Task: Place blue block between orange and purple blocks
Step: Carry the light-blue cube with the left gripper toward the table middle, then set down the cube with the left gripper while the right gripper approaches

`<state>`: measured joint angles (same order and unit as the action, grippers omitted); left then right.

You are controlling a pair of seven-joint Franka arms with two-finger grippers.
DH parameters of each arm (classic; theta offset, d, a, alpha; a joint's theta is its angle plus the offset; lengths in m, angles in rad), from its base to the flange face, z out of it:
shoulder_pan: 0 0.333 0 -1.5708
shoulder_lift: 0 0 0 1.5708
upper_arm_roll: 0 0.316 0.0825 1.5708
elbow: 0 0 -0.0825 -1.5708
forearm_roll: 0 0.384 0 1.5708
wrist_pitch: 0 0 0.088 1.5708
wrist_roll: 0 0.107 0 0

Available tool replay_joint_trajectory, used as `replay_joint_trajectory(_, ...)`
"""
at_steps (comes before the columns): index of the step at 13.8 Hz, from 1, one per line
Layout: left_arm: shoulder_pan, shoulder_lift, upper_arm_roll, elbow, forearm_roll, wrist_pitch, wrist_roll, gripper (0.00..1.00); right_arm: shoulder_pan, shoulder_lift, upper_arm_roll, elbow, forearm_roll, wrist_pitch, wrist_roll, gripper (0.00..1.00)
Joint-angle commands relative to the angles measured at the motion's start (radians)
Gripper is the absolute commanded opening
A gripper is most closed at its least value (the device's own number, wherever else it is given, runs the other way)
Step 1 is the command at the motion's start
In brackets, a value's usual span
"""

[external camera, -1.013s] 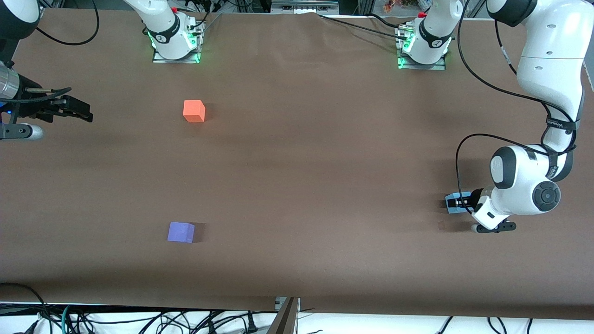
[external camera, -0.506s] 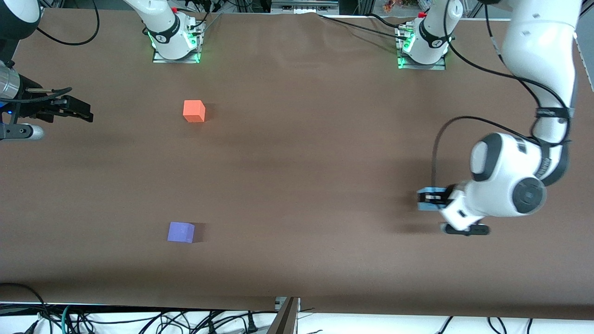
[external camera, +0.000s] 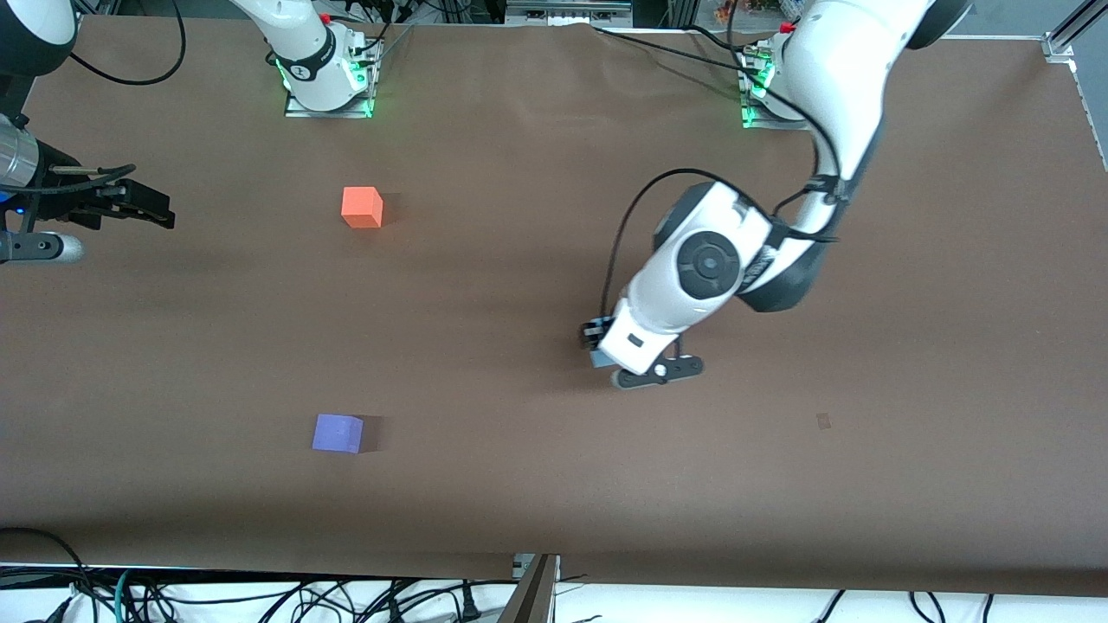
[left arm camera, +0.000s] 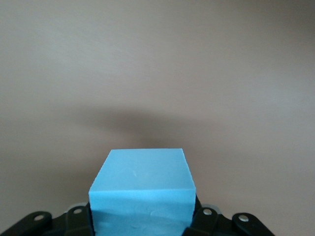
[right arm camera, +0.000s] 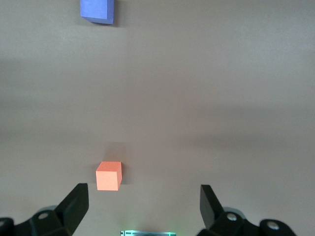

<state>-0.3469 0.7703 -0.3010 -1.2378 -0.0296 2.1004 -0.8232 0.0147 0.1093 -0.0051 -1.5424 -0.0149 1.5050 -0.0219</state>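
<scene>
The light blue block (left arm camera: 142, 191) sits clamped between the jaws of my left gripper (left arm camera: 142, 219), which is shut on it. In the front view the left gripper (external camera: 595, 340) hangs over the middle of the table, and the hand hides most of the blue block (external camera: 597, 356). The orange block (external camera: 362, 208) lies toward the right arm's end, near the bases. Nearer the front camera and almost in line with it lies the purple block (external camera: 338, 433). My right gripper (external camera: 156, 210) waits open at the right arm's end of the table. From there the right wrist view shows the orange block (right arm camera: 109, 175) and the purple block (right arm camera: 97, 11) past the right gripper (right arm camera: 142, 206).
Brown table cover (external camera: 519, 484) with the two arm bases (external camera: 327, 82) (external camera: 783, 95) along the edge farthest from the front camera. A small dark mark (external camera: 823, 421) shows toward the left arm's end. Cables hang along the edge nearest the front camera (external camera: 260, 597).
My left arm has swung from the left arm's end of the table to over its middle, carrying the blue block toward the other blocks. The right arm has not moved.
</scene>
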Motion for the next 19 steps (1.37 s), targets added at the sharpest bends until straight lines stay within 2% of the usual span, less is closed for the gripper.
replay_joint_trajectory(1, -0.067, 0.095, 0.016, 0.086, -0.038, 0.082, -0.091, 0.0, 0.002, 0.032, 0.007, 0.019, -0.013, -0.002, -0.016, 1.0)
replay_joint_trajectory(4, -0.162, 0.173, 0.049, 0.087, -0.033, 0.209, -0.155, 0.0, -0.019, 0.035, 0.0, 0.019, 0.0, 0.012, -0.015, 1.0)
replay_joint_trajectory(8, -0.268, 0.219, 0.15, 0.084, -0.03, 0.228, -0.166, 0.0, -0.018, 0.056, 0.004, 0.018, 0.003, 0.06, -0.016, 1.0)
replay_joint_trajectory(9, -0.271, 0.224, 0.151, 0.081, -0.03, 0.228, -0.166, 0.05, -0.01, 0.058, 0.005, 0.015, 0.004, 0.058, -0.015, 1.0)
replay_joint_trajectory(10, -0.271, 0.225, 0.152, 0.072, -0.029, 0.228, -0.166, 0.16, -0.002, 0.059, 0.011, 0.013, 0.006, 0.06, -0.006, 1.0)
replay_joint_trajectory(14, -0.285, 0.259, 0.154, 0.07, -0.023, 0.23, -0.163, 0.2, 0.025, 0.079, 0.014, 0.015, 0.075, 0.063, 0.005, 1.0)
replay_joint_trajectory(16, -0.285, 0.27, 0.154, 0.069, -0.023, 0.23, -0.162, 0.24, 0.071, 0.089, 0.014, 0.015, 0.078, 0.081, 0.089, 1.0)
replay_joint_trajectory(17, -0.285, 0.271, 0.154, 0.069, -0.023, 0.23, -0.157, 0.31, 0.088, 0.095, 0.014, 0.015, 0.078, 0.083, 0.13, 1.0)
replay_joint_trajectory(19, -0.288, 0.268, 0.163, 0.069, 0.009, 0.228, -0.154, 1.0, 0.109, 0.113, 0.014, 0.016, 0.07, 0.099, 0.146, 1.0)
